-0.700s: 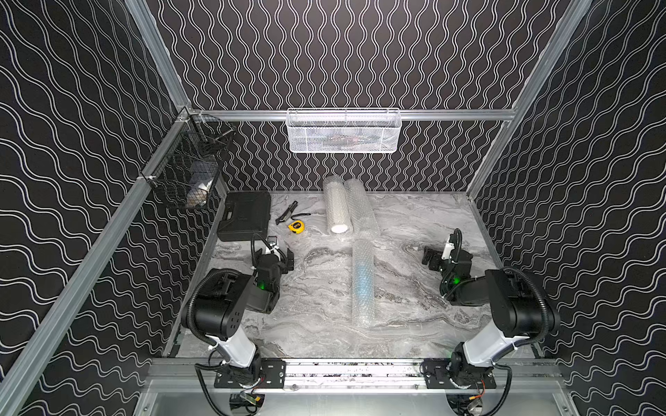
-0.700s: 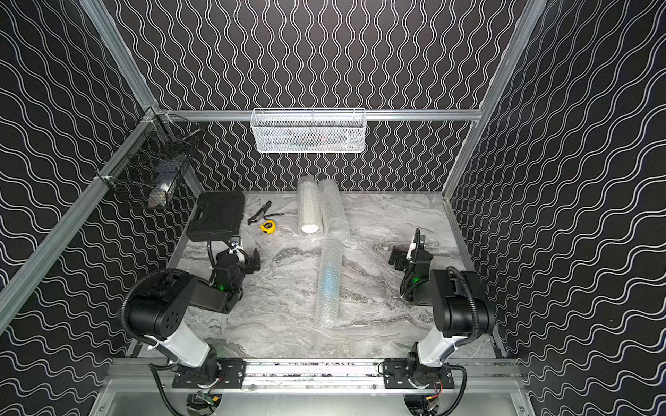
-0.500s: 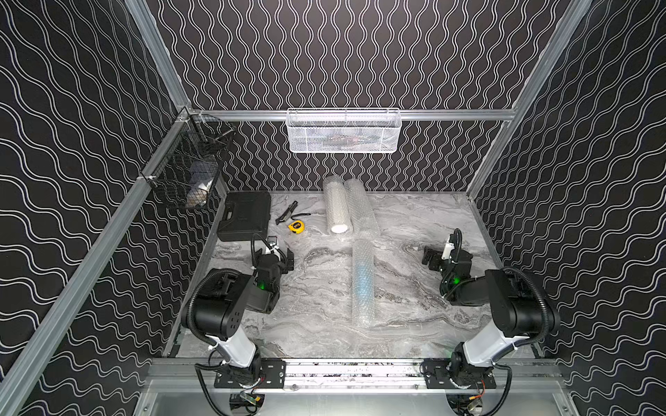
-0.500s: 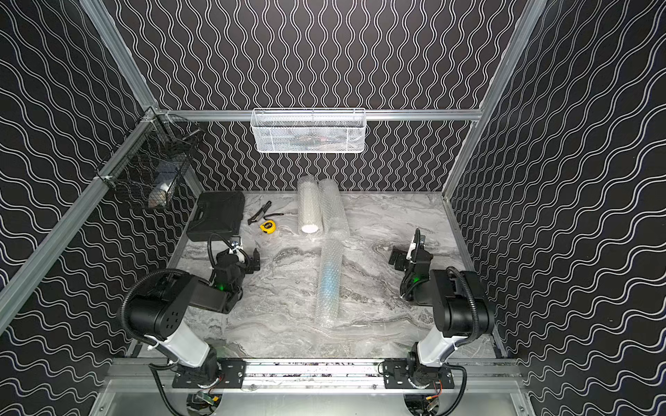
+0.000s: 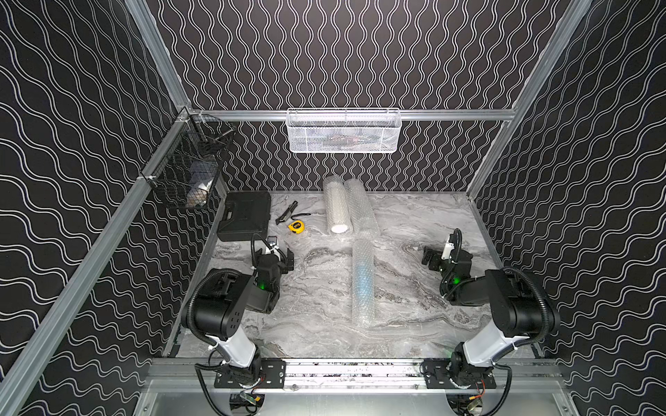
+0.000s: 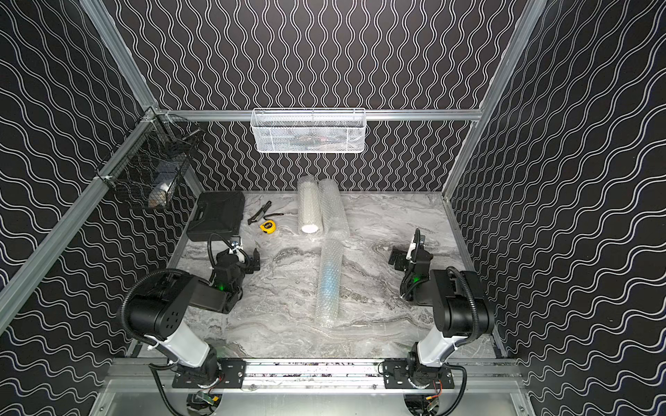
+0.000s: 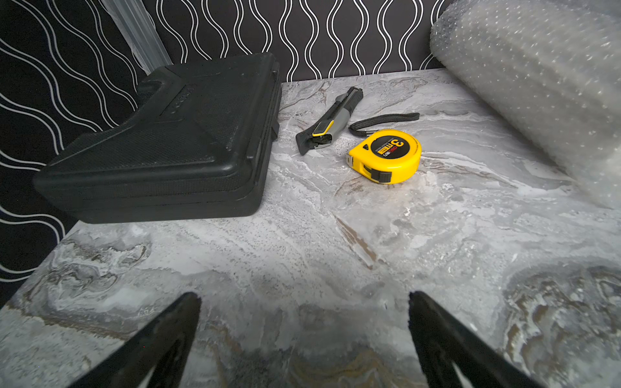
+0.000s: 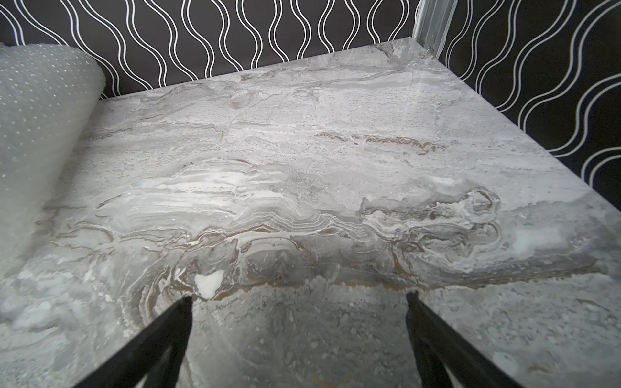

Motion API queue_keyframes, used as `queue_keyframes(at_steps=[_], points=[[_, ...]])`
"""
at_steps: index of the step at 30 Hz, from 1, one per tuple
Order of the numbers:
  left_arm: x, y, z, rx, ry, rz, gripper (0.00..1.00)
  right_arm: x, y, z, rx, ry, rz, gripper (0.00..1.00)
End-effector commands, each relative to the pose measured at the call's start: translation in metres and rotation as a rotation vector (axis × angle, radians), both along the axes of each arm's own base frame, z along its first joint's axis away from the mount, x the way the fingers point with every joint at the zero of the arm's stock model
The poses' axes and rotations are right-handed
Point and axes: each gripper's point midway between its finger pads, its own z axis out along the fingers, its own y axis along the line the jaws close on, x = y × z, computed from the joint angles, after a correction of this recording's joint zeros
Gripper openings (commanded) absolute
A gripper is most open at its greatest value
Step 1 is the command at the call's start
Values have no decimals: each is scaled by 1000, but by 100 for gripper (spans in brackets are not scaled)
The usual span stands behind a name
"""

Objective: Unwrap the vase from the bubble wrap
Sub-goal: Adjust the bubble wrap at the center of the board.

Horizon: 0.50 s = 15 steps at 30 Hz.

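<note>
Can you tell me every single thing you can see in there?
bubble wrap tubes: three, clear whitish, one mid-table, two side by side at the back
case: one, black, back left of the table
utility knife: one, black and grey, beside the case
tape measure: one, yellow, beside the knife
mesh basket: one, white, on the back rail
wire basket: one, black, on the left rail
table: one, grey marble, under everything
left claw: one, black, open, empty, near the case
right claw: one, black, open, empty, right side
</note>
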Motion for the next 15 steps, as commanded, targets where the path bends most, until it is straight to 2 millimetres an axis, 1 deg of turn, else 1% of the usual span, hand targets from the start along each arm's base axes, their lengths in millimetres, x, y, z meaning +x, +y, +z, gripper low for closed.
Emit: queue_keyframes(at_steps=[1,5,7,10,11,13,15], points=[[3,-1,7,10,-25,-9,100,6,1,12,4,-50,4,99],[2,-1,7,9,-26,-10,100,5,0,12,1,-53,1,99],[1,3,9,14,-40,10,100,4,-9,17,-7,-66,-57,99],[-5,14,15,12,-60,79,100,-2,-22,27,-6,-88,-150,99],[-7,12,15,-2,-57,73,100,-5,-25,30,-7,-90,-167,99],[-7,11,23,23,-78,70,100,-7,-29,37,-11,-99,-190,99],[-10,20,36,39,-70,151,100,-10,-33,42,-8,-83,-225,99]])
